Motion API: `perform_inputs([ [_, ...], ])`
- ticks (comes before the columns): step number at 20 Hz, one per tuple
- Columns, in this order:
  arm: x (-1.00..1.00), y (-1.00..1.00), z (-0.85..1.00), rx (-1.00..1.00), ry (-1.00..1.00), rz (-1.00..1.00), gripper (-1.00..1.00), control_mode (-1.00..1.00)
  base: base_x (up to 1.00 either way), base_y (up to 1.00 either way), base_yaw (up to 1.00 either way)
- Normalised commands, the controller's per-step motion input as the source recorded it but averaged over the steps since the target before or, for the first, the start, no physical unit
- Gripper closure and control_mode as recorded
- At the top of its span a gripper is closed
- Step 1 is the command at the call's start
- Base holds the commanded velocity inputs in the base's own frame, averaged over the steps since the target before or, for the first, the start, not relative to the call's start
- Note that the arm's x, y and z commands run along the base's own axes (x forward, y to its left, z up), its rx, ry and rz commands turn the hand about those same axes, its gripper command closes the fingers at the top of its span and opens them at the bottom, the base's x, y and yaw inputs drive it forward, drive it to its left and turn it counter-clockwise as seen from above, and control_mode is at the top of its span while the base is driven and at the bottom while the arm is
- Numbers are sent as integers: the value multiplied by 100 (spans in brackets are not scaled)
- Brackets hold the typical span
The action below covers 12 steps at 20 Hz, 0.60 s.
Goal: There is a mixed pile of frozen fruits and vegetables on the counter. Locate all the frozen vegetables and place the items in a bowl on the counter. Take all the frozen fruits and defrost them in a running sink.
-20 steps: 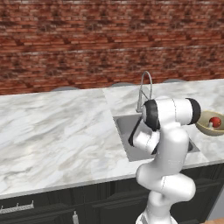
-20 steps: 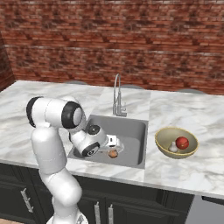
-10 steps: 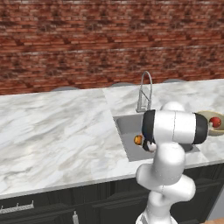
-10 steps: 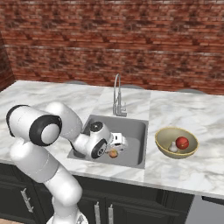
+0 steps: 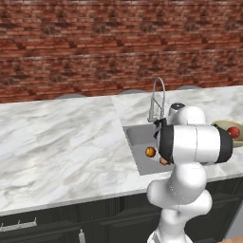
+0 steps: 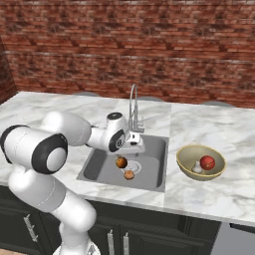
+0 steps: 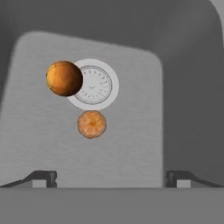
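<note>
Fruits, frozen: larger orange ball [image 7: 64, 78] and smaller segmented one [image 7: 92, 124], both in the steel sink [image 7: 131, 144] below the hand [image 7: 111, 178], the larger at the drain's rim, lying still. Hand: fingers spread wide, holding nothing. Vegetables: red ball [image 6: 207, 162] and mushroom [image 6: 197, 168] in the bowl [image 6: 187, 168] on the desk [image 6: 224, 191]. Sorting looks complete; no water visible from faucet [image 6: 133, 107].
</note>
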Motion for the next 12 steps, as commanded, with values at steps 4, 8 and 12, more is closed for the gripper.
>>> perform_inputs([
  [4,11,0,77,16,18,-4,-100,-100,0,0,0],
  [8,-15,0,68,13,12,-9,-100,-100,0,0,0],
  [12,-31,3,96,14,8,-8,-100,-100,0,0,0],
])
